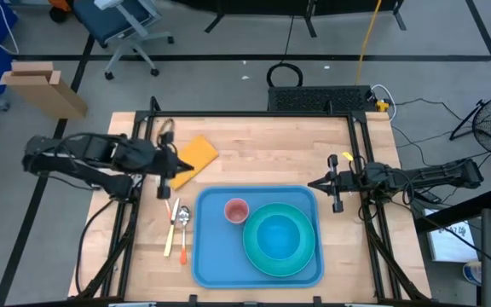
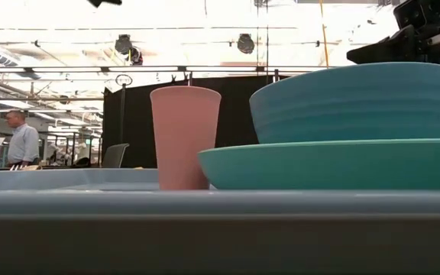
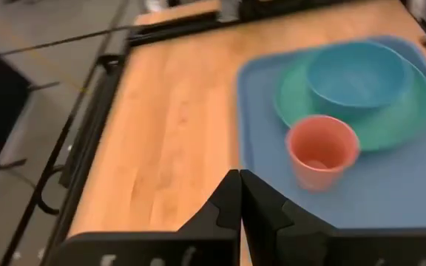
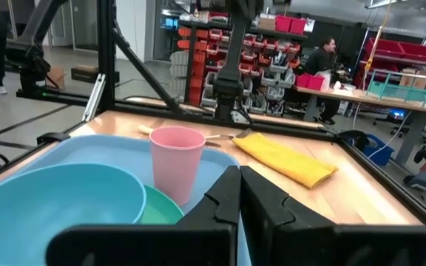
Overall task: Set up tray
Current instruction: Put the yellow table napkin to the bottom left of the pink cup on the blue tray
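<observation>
While both arms hover with fingers closed on nothing, the tray (image 1: 216,256) carries a pink cup (image 1: 236,210), plate (image 1: 254,253) and bowl (image 1: 277,236). Left gripper (image 1: 165,189) hangs near a yellow cloth (image 1: 197,155); right gripper (image 1: 337,203) sits beside the tray. No writing seems legible.

My two arms are dark, nearly black, built from chunky jointed segments with black cables looping along them. My left gripper (image 1: 165,182) and my right gripper (image 1: 337,194) each end in two matte black fingers (image 3: 225,208) with angular, wedge-shaped tips that taper to a narrow edge, fixed to a broad black block behind.
</observation>
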Robot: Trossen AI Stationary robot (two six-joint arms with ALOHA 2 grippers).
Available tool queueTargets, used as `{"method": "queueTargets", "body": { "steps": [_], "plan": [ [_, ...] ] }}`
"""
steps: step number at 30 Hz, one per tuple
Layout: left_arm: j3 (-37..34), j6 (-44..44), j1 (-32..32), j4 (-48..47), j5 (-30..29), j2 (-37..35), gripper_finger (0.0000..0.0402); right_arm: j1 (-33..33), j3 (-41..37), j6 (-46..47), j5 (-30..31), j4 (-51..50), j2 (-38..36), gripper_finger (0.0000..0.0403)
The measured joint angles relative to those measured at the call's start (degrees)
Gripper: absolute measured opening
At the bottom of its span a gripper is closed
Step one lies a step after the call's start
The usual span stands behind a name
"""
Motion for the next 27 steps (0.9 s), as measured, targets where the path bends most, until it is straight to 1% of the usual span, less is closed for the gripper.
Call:
{"method": "queueTargets", "body": {
  "steps": [2,5,8,11,13,15,19,22,27],
  "plan": [
    [-6.03,-2.13,1.96,5.35,-0.27,-3.39,0.0005,0.00,0.02,-0.14,0.00,0.19,-0.02,0.0000],
    [-15.16,-4.48,4.04,16.52,-0.08,-6.68,0.0003,-0.01,0.02,-0.86,0.00,-0.17,0.00,0.0000],
    [-24.64,-3.47,5.39,26.72,0.05,-9.53,0.0003,0.00,0.01,-1.97,0.00,-0.67,0.00,0.0000],
    [-32.67,-1.22,7.07,33.63,1.81,-12.46,0.0002,-0.02,0.02,-2.24,0.00,-0.93,0.00,0.0000],
    [-36.63,-0.78,8.48,37.79,2.47,-14.83,0.0003,-0.01,0.02,-2.87,0.00,-1.34,0.00,0.0000],
    [-39.59,-1.11,10.17,39.06,2.85,-17.52,0.0002,0.00,0.02,-3.10,0.00,-1.47,0.00,0.0000],
    [-43.86,-2.77,13.77,39.91,5.66,-22.06,0.0002,0.00,0.02,-3.24,0.07,-1.54,0.00,0.0000],
    [-47.49,-3.01,15.94,41.61,6.83,-23.99,0.0002,-0.02,0.02,-4.42,0.08,-1.52,0.00,0.0000],
    [-54.24,-3.22,20.16,48.92,10.13,-25.39,0.0001,-0.02,0.02,-4.68,0.52,-1.62,0.15,0.0000]
  ]
}}
